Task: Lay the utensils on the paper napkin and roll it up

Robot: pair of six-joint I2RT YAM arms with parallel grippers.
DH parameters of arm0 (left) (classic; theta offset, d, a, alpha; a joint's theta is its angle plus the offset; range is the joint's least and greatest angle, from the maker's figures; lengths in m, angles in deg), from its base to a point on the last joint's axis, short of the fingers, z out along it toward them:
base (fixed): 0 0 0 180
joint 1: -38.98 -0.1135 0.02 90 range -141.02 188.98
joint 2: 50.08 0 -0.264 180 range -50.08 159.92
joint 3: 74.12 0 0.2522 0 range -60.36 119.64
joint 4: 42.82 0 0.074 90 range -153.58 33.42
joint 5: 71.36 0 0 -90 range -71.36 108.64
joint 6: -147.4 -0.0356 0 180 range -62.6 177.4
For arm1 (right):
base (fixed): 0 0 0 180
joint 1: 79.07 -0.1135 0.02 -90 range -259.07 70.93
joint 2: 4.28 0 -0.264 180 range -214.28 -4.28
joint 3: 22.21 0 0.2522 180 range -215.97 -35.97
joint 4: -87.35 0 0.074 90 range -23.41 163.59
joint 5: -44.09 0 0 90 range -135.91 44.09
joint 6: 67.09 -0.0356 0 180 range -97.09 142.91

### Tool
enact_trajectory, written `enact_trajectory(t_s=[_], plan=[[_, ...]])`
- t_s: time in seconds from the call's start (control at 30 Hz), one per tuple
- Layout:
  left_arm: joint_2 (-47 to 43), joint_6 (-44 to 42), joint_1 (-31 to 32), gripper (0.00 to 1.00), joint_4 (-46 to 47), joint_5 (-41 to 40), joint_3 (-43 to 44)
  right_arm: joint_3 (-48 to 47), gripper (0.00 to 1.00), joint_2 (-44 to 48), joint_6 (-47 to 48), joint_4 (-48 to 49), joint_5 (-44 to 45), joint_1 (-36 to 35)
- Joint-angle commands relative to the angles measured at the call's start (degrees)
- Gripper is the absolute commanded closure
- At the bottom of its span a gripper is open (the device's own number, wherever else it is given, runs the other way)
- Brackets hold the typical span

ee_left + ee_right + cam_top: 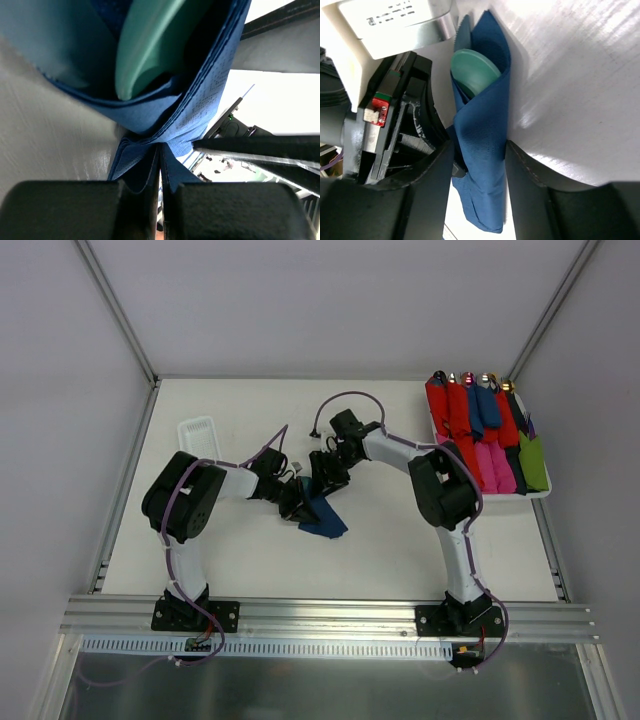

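The navy paper napkin (323,518) lies partly rolled at the table's middle, between both grippers. In the left wrist view the napkin (200,110) wraps a teal utensil (150,45), and my left gripper (161,175) is shut on a pinched fold of it. In the right wrist view the napkin (482,145) forms a cone-like roll with the teal utensil end (475,72) showing at its top. My right gripper (480,165) closes on the roll from both sides. From above, the left gripper (298,504) and right gripper (322,480) meet over the napkin.
A white tray (545,490) at the back right holds several red, pink, blue and green rolled bundles. A small white ribbed container (197,434) stands at the back left. The left arm's wrist (395,125) sits close beside the right gripper's fingers.
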Motion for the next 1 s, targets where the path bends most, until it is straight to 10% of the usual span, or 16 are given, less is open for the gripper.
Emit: enact_trajectory(t_s=[0.0,0.37,0.63,0.97], plan=[[4.1,-4.7,-0.5,1.0,-4.6,-12.2,-1.2,-0.9,0.53,-2.0,1.3,-3.6,9.3,-1.2],[4.2,-4.6,-0.6,1.0,-4.5,-12.0,-0.9,0.3,0.6,-1.6,3.3,-7.2,8.5,-3.8],[3.3,-4.6,-0.9,1.0,-4.5,-12.3,-1.6,1.0,1.0,-4.3,1.6,-8.1,6.2,-3.6],[-4.1,-4.3,-1.1,0.92,-1.7,-12.1,-4.2,8.4,1.0,0.0,-5.0,6.8,-12.6,4.7]])
